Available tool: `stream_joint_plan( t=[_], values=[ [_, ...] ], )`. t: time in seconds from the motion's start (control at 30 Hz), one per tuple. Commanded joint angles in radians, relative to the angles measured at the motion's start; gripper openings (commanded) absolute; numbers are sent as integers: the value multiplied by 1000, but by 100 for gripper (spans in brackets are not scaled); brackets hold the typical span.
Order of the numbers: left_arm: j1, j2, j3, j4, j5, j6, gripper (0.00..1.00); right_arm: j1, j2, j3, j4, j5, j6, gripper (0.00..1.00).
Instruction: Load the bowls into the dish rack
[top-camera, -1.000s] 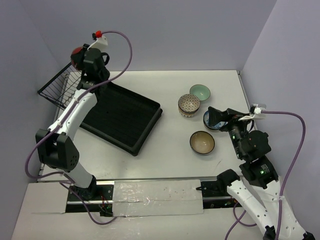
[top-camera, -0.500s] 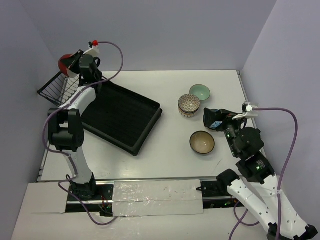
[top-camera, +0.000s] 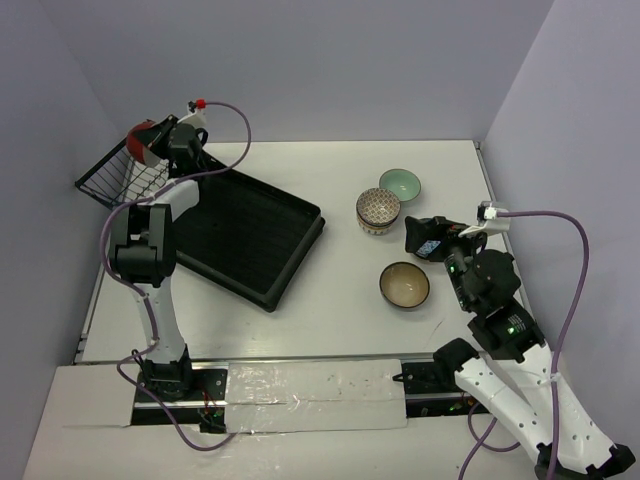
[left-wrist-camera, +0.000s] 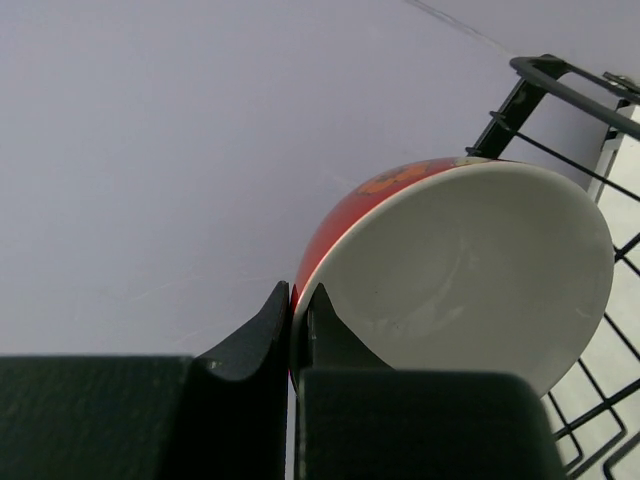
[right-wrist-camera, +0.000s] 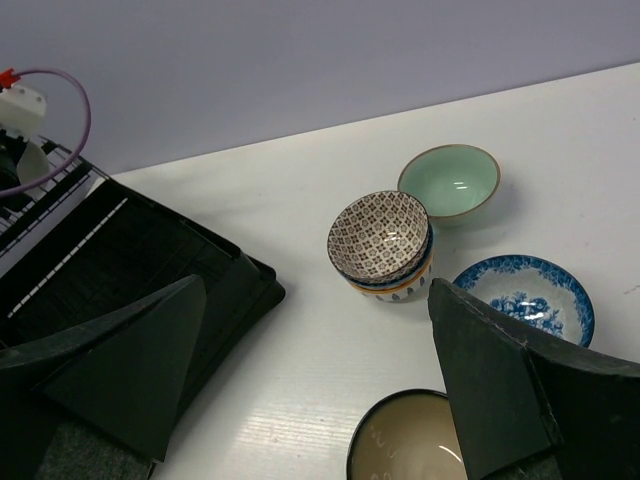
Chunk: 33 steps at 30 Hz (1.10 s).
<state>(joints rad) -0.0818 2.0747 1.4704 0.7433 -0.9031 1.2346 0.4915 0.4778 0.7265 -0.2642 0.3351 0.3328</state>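
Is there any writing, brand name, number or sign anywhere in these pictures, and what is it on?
None can be read.
The red ceramic bowl with a white inside, pinched by the left gripper, bears a yellowish mark on its outer wall, too blurred to tell whether it is lettering.

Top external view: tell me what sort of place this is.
Probably a robotics lab cell, not a kitchen: plain lilac walls enclose a white table, two white robot arms bolted at its edge.
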Motion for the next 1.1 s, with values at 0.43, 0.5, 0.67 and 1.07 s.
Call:
stream_joint_plan(
  t=[0.43, 0.5, 0.67, 1.07],
  values=[
    [-33, -22, -45, 61, 41, -67, 4, 13, -27, -10, 36, 9, -5, 100],
    [-42, -33, -54, 39, 43, -83, 6, 12, -27, -10, 39, 7, -3, 100],
    [-67, -54, -74, -5, 49, -125, 9, 15, -31, -12, 36, 12, 3, 100],
    [-139, -57, -99, -24, 7, -136, 11, 16, -47, -10, 34, 13, 6, 100]
  ],
)
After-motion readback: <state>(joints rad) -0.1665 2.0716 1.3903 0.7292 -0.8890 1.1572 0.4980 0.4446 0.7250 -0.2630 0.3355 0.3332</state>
